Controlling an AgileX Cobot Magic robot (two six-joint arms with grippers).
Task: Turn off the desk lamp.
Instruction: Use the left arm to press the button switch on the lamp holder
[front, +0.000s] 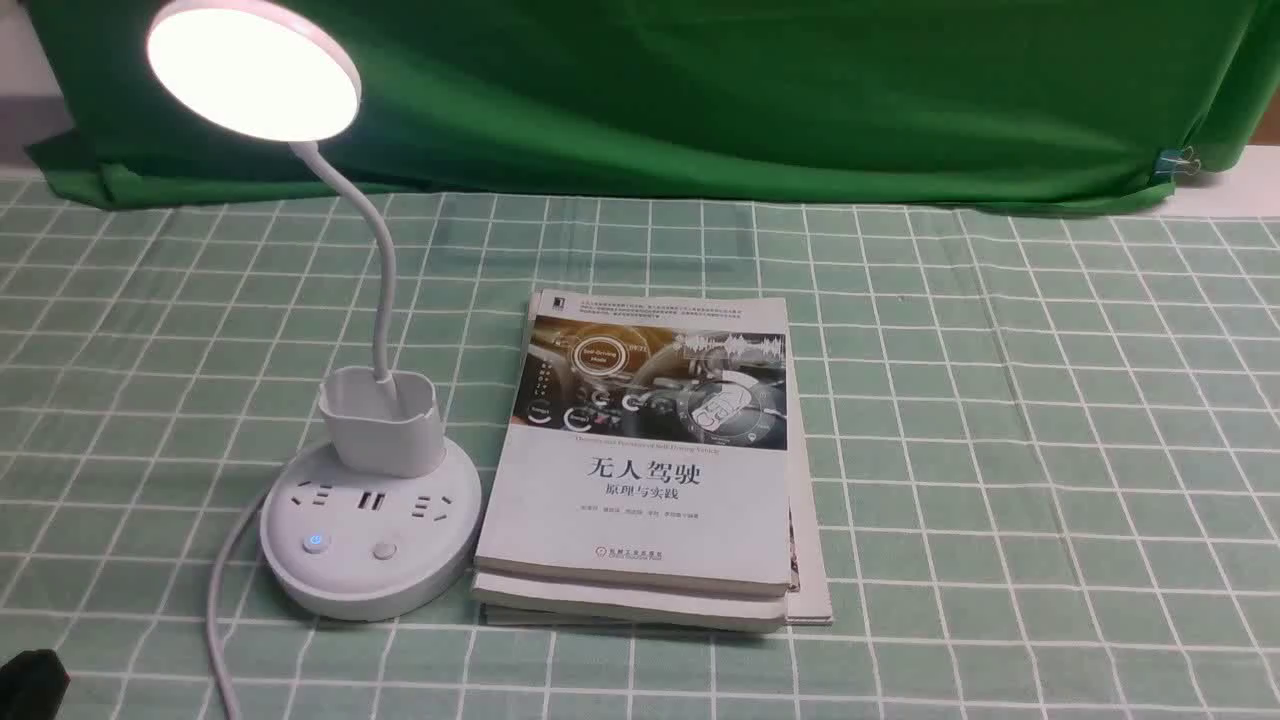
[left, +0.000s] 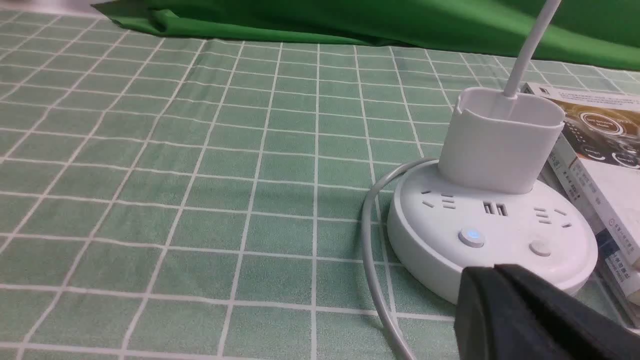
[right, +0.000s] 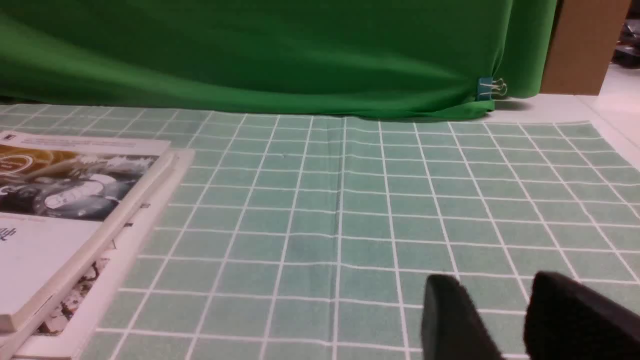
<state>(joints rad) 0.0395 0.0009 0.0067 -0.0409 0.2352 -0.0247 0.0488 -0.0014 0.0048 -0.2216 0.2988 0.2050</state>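
Note:
The white desk lamp stands at the left of the table, its round disc head lit. Its thin neck rises from a small cup holder. The round base carries sockets and two buttons: the left button glows blue, the right button is plain. In the left wrist view the base and glowing button show close ahead. My left gripper is shut and empty, well to the left of the base and nearer the front; it shows at the front view's bottom left. My right gripper is open over bare cloth.
A stack of books lies right beside the lamp base. The lamp's white cord runs from the base toward the near table edge. A green backdrop hangs at the back of the checked tablecloth.

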